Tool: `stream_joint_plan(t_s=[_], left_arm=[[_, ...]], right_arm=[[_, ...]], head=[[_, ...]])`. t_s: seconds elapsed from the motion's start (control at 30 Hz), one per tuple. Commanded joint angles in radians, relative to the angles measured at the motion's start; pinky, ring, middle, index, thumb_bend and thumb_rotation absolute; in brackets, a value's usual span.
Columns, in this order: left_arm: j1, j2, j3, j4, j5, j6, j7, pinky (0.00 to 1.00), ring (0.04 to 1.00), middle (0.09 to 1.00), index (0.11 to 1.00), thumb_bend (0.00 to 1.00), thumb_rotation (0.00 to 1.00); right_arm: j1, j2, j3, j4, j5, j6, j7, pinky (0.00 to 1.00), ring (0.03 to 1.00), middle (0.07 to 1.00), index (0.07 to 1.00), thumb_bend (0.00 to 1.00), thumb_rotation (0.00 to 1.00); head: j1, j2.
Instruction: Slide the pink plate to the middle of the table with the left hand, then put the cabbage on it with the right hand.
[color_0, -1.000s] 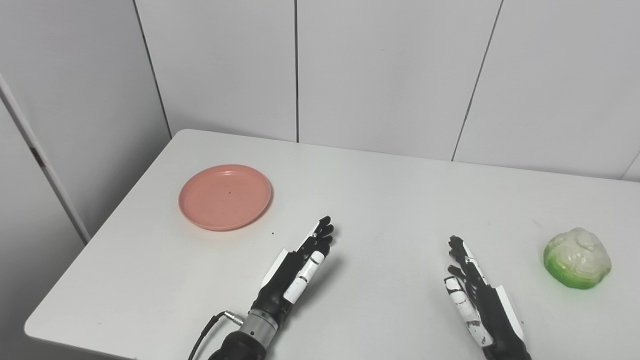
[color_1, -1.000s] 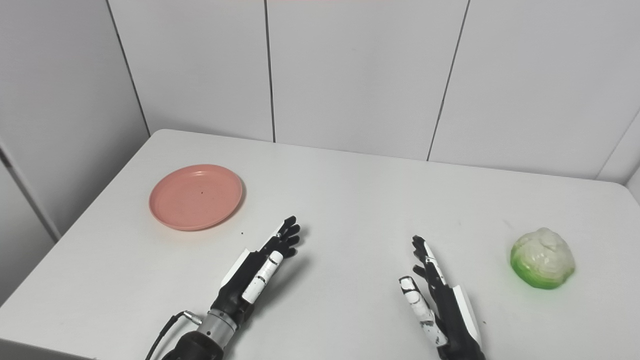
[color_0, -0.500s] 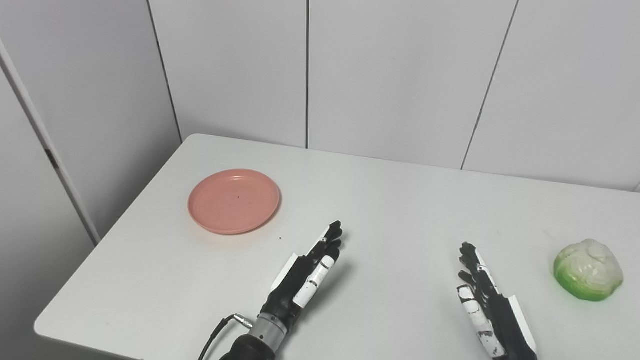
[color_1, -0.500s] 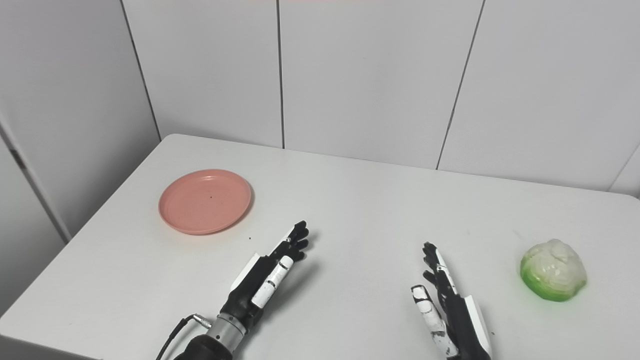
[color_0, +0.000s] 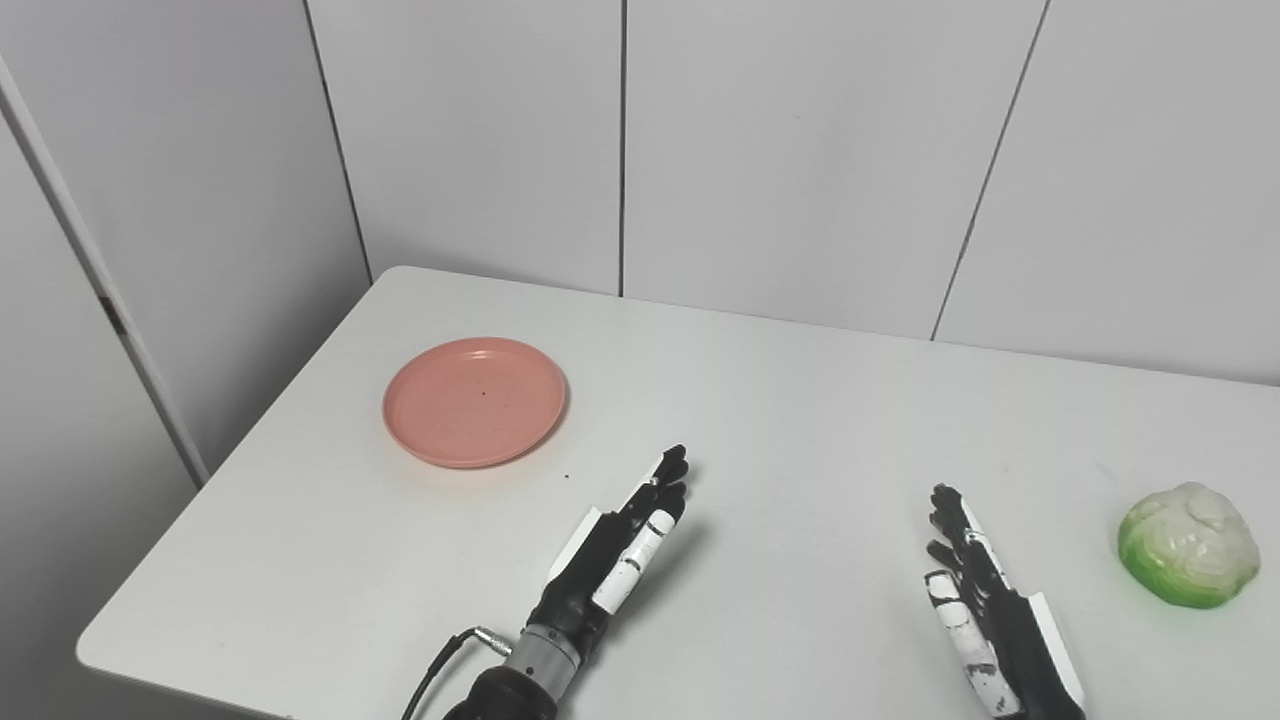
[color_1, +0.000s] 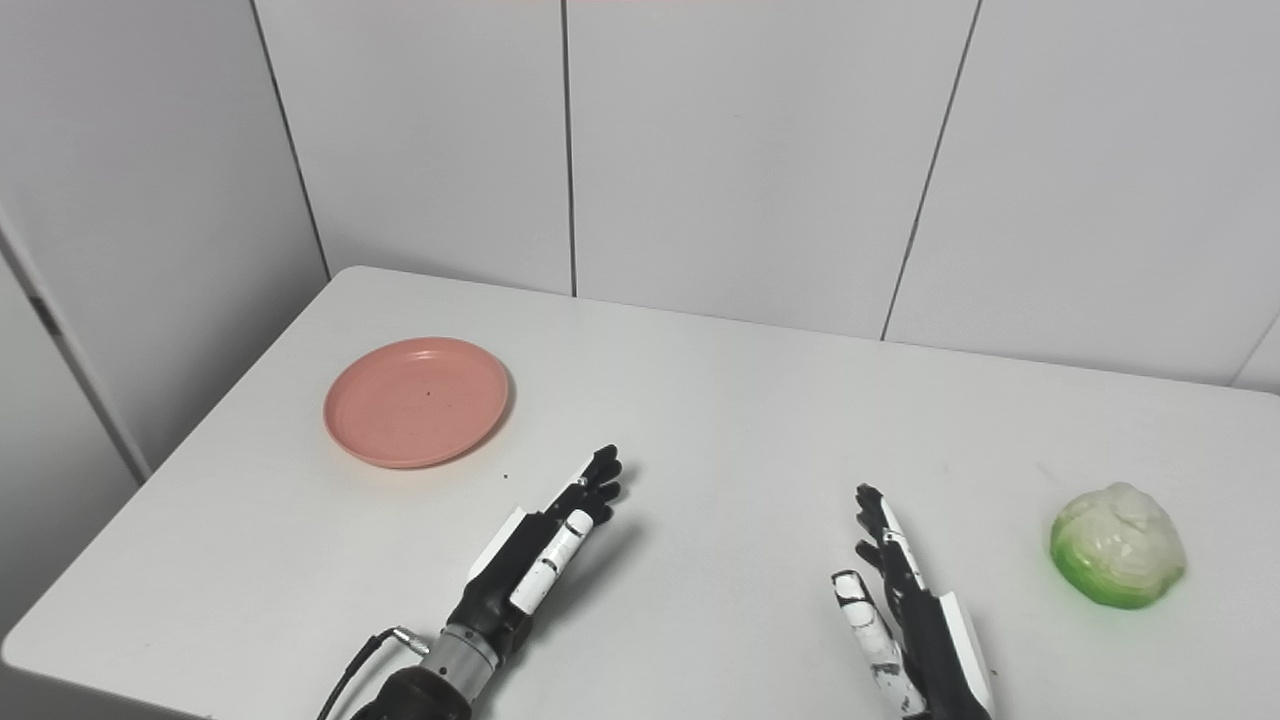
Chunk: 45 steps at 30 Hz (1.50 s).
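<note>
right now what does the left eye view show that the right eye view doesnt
The left eye view shows more of the wall strip at far left. Only the right eye view shows a wall corner seam at far right. Both show the pink plate empty at the table's left, the cabbage at its right, and the left hand and right hand open, holding nothing.

A white table (color_0: 800, 400) with rounded corners stands against a wall of pale grey panels (color_0: 800, 150), the panels divided by thin dark vertical seams (color_0: 622, 140). To the left of the table a second panelled wall (color_0: 180, 200) meets the back wall at a corner just behind the table's far left corner. Further left, a light strip (color_0: 90, 270) runs slantwise down that side wall. Even, soft light falls on the tabletop, casting faint shadows.
</note>
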<state>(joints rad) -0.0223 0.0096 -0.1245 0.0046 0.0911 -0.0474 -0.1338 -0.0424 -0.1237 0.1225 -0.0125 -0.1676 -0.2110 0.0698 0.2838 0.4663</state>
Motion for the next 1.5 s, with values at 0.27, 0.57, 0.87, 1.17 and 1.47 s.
stream_joint_plan(t_s=[0.27, 0.57, 0.87, 1.17, 1.47], left_arm=[[-0.049, 0.001, 0.031, -0.076, -0.067, 0.032, 0.001, 0.96, 0.957, 0.976, 0.972, 0.52, 0.99], [-0.131, 0.043, 0.082, -0.184, -0.096, 0.111, 0.002, 0.95, 0.96, 0.973, 0.97, 0.52, 1.0], [-0.215, 0.084, 0.155, -0.233, -0.127, 0.112, 0.013, 0.95, 0.957, 0.973, 0.966, 0.53, 1.0], [-0.274, 0.118, 0.244, -0.249, -0.162, 0.138, 0.043, 0.92, 0.935, 0.95, 0.938, 0.54, 1.0], [-0.333, 0.184, 0.335, -0.212, -0.205, 0.159, 0.073, 0.94, 0.939, 0.955, 0.944, 0.5, 1.0]], right_arm=[[0.002, -0.014, -0.01, 0.053, 0.006, -0.012, 0.006, 0.92, 0.959, 0.965, 0.962, 0.36, 1.0], [0.003, -0.015, -0.009, 0.041, -0.011, -0.003, 0.001, 0.9, 0.948, 0.958, 0.955, 0.35, 1.0], [0.001, -0.015, -0.011, 0.045, -0.015, 0.003, 0.001, 0.9, 0.947, 0.958, 0.954, 0.35, 1.0], [0.002, -0.021, -0.011, 0.041, -0.024, -0.002, -0.001, 0.9, 0.947, 0.958, 0.952, 0.35, 1.0], [0.008, -0.023, -0.011, 0.029, -0.016, 0.003, 0.007, 0.9, 0.949, 0.958, 0.953, 0.36, 1.0]], head=[[0.009, -0.001], [0.011, 0.005], [0.019, 0.007], [0.031, 0.016], [0.033, 0.035]])
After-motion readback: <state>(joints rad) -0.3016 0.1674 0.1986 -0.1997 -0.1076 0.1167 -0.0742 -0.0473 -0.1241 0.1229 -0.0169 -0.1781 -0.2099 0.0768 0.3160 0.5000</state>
